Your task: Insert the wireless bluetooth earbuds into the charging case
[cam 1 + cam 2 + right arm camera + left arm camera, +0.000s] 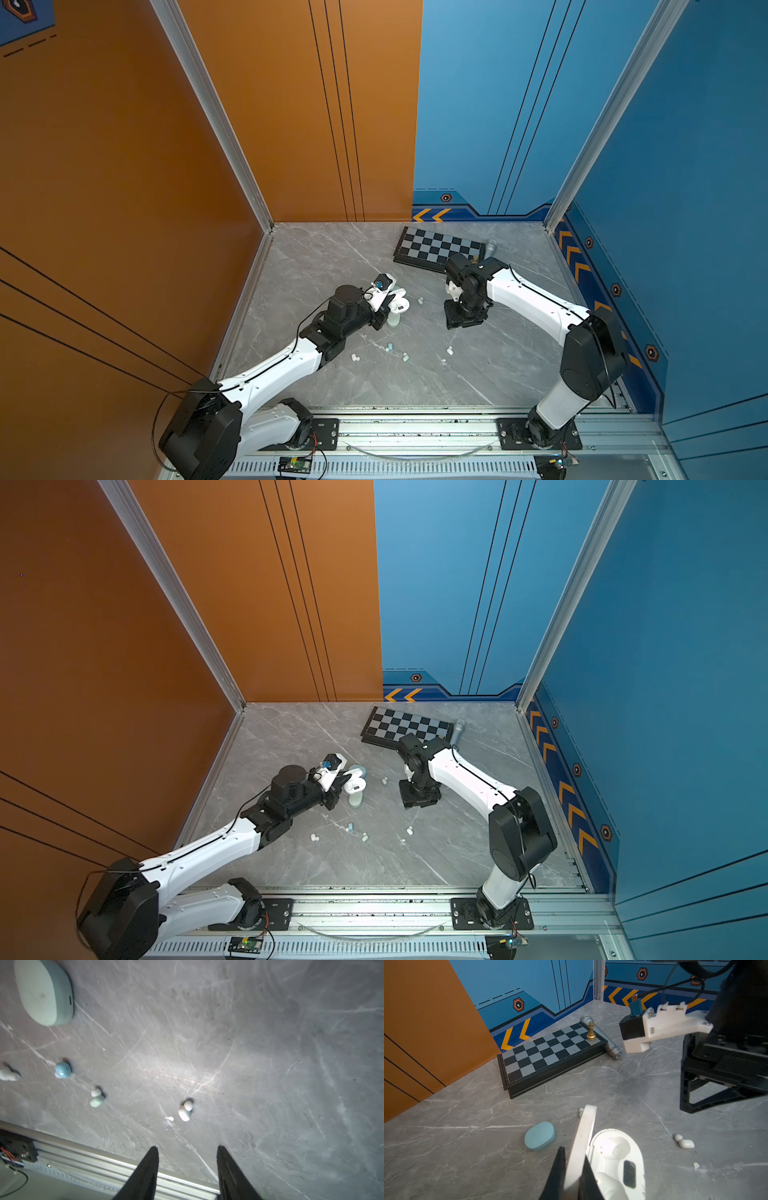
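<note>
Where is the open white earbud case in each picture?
Both top views: white case, near the middle.
Left wrist: white case, bottom middle.
Right wrist: not in it.
Landmark: chessboard, beyond the case; absent from right wrist.

**Orange and blue walls frame a grey marble table**

The table (332,266) is grey marble, streaked with white veins. The orange wall (124,166) carries thin black lines. The blue wall (478,104) has a dark-blue base band with orange chevrons (432,215). The chessboard (546,1051) shows black and grey checks in a black frame. The chess piece (591,1031) is gold and the microphone (612,1049) silver. The charging case (616,1159) is white, with a black patch inside. A second case (539,1136) is light blue. Among the earbuds, one is white (185,1111), one light blue (63,1070), one pale green with a white tip (97,1102). The arms (274,365) are white with black joints.
</note>
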